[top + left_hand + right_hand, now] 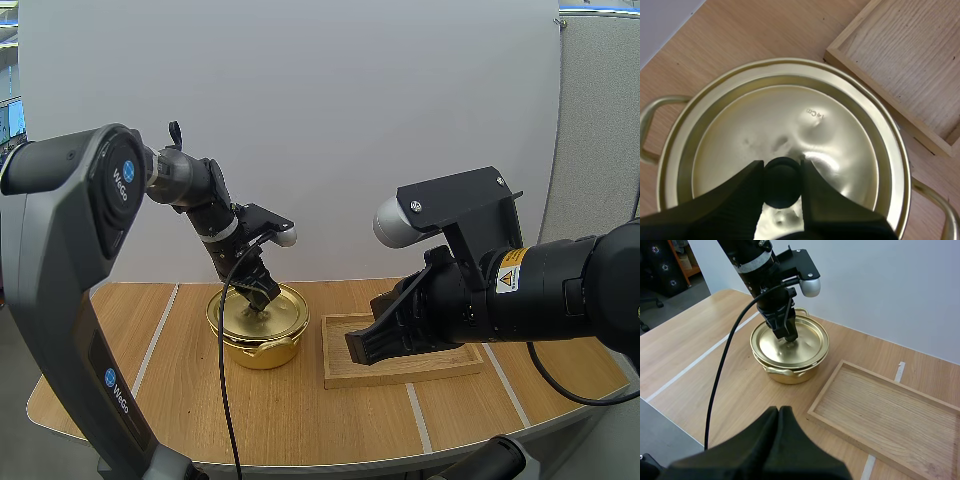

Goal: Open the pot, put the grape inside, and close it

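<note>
Where the lid (805, 120) sits seated on the gold pot (258, 348), its black knob (782, 184) stands at the lid's centre, and the left gripper (262, 296) meets it at a slant from the upper left. The two fingers (740, 195) flank the knob, one on each side, with their inner faces touching it (a pinch, judged from the left wrist view). The knob's axis is vertical and at an angle to the tilted gripper, so a lift would call for a straight upward pull with no sideways offset. The pot stands on the table (300, 420) just beside the wooden tray (420, 375), on the tray's left. The right gripper (778, 411) has its fingers pressed together on nothing and hovers over the tray's near edge, well apart from the pot; the left arm is by far the nearer one. Whether this grip serves the opening step or the closing step cannot be told.
</note>
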### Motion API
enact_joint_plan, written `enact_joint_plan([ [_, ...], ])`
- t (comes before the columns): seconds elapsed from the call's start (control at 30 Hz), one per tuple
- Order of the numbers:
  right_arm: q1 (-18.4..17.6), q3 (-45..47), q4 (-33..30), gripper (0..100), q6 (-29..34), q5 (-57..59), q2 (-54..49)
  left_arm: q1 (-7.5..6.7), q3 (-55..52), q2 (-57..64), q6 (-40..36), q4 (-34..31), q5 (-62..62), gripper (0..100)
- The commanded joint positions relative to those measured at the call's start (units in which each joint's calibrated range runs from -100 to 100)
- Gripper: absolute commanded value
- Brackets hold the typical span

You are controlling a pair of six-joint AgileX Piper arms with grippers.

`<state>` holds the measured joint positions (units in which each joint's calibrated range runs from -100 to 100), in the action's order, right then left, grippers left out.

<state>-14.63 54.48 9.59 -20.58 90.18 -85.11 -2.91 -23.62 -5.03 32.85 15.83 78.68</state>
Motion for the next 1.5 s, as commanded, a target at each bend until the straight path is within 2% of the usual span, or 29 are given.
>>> enact_joint_plan([
  [0.0, 0.21, 0.07, -0.2, 0, 0.27, -0.4, -0.58, -0.18, -0.02, 0.01, 0.49, 2.3, -1.64, 0],
  [0.9, 0.21, 0.07, -0.2, 0, 0.27, -0.4, -0.58, -0.18, -0.02, -3.87, 0.84, 2.73, 0.76, 0],
  [0.93, 0.21, 0.07, -0.2, 0, 0.27, -0.4, -0.58, -0.18, -0.02, -3.87, 0.84, 2.73, 0.94, 3],
  [1.0, 0.21, 0.07, -0.2, 0, 0.27, -0.4, -0.58, -0.18, -0.02, -3.87, 0.84, 2.73, 0.94, 16],
  [1.07, 0.21, 0.07, -0.2, 0, 0.27, -0.4, -0.58, -0.18, -0.02, -3.87, 0.84, 2.73, 0.94, 36],
  [1.2, 0.21, 0.07, -0.2, 0, 0.27, -0.4, -0.58, -0.18, -0.02, -2.63, 0.84, 2.73, 1.97, 97],
  [1.23, 0.21, 0.07, -0.2, 0, 0.27, -0.4, -0.58, -0.18, -0.02, -2.16, 0.84, 2.81, 2.17, 100],
  [1.47, 0.21, 0.07, -0.2, 0, 0.27, -0.4, -0.58, -0.18, -0.02, 1.96, 0.84, 2.81, 3.02, 100],
])
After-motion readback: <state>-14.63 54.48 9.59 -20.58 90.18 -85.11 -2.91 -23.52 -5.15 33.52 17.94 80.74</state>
